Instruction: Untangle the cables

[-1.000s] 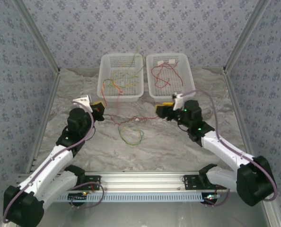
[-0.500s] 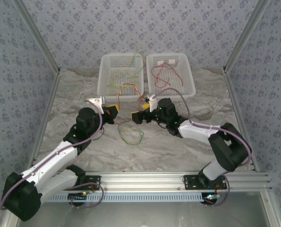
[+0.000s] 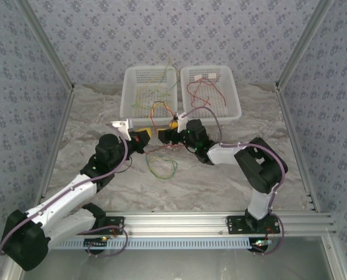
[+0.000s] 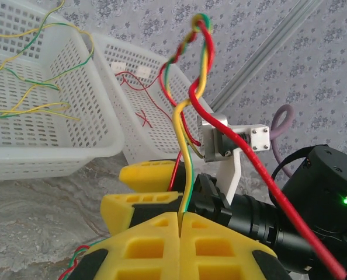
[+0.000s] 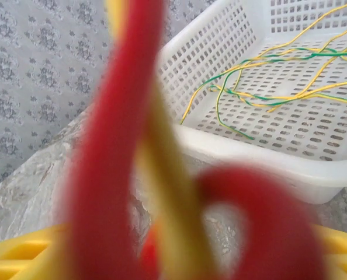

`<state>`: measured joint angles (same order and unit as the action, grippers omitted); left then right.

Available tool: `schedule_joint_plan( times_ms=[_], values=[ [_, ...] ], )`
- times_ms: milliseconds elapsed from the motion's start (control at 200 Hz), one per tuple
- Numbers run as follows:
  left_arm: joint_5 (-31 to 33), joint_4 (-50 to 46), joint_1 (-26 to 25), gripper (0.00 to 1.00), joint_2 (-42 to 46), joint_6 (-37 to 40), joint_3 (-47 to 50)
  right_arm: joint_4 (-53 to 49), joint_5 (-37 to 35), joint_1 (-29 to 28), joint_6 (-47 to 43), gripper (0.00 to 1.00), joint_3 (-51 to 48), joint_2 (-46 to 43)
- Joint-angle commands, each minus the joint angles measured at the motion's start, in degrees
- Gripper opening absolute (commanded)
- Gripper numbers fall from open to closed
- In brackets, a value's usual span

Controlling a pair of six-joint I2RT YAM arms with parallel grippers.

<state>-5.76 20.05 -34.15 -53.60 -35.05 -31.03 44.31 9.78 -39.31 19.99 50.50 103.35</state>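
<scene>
Bunched upward since a second ago, the twisted cables [image 4: 188, 111] stand upright before the baskets [image 4: 74, 157], pinched at the foot by the left fingers [image 4: 150, 233]. The right fingers [image 4: 147, 175] are set just beside; they are open; whether they are closing cannot be told.

Twisted into one red, yellow and green cable bunch [image 4: 185, 58], arching upright above the worktop [image 3: 92, 116], with a yellow-green strand pinched in the left end effector [image 4: 180, 219]. Slack as a green-yellow loop [image 3: 162, 166] on the worktop nearer in. Loose farther off: yellow-green wires [image 3: 150, 93] in the left basket [image 3: 147, 119], red wires [image 3: 203, 90] in the right basket [image 3: 214, 116].
</scene>
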Motion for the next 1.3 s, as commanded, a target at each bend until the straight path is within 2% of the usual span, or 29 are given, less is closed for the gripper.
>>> schedule_joint_plan(
  times_ms=[0,35,70,175,225,335,445,545,705,889,1144,1294],
  values=[
    [0.7,2.5,-0.3,0.00,2.3,-0.4,-0.2,4.3,-2.5,-0.3,0.0,0.48,1.7,0.5],
    [1.6,1.7,-0.3,0.00,2.9,-0.1,0.0,3.7,-2.4,-0.3,-0.4,0.34,1.7,0.1],
    [3.1,0.8,-0.3,0.00,3.7,0.2,0.1,2.1,-2.8,-0.3,-0.4,0.23,1.9,-0.4],
    [9.7,-3.2,-0.1,0.00,6.7,1.7,0.7,-1.6,-2.9,0.2,-0.1,0.09,1.6,-2.7],
    [14.3,-6.6,0.4,0.00,8.5,2.7,0.5,-2.5,-3.4,0.6,0.5,0.00,0.3,-4.8],
    [18.4,-10.0,4.9,0.00,12.1,3.2,1.7,-5.0,-3.6,3.4,3.5,0.00,-3.5,-9.9],
    [15.7,-11.9,11.8,0.00,14.4,2.6,2.8,-8.2,-0.1,8.3,7.2,0.00,-7.3,-16.0],
    [15.6,-14.7,15.5,0.00,15.2,3.5,2.6,-14.0,0.5,11.9,7.2,0.00,-9.7,-22.4],
    [16.6,-17.0,18.1,0.00,15.1,5.1,2.2,-20.1,1.3,18.5,8.7,0.00,-12.8,-32.1],
    [18.4,-18.5,19.7,0.00,14.3,6.5,1.2,-30.2,0.7,24.7,6.2,0.00,-12.2,-41.5],
    [17.6,-20.5,21.2,0.00,13.0,9.1,-2.4,-40.8,0.7,31.8,3.7,0.00,-9.6,-47.5],
    [16.7,-20.5,21.9,0.00,12.7,8.7,-3.3,-43.4,1.4,37.0,4.9,0.00,-8.5,-49.9]
  ],
)
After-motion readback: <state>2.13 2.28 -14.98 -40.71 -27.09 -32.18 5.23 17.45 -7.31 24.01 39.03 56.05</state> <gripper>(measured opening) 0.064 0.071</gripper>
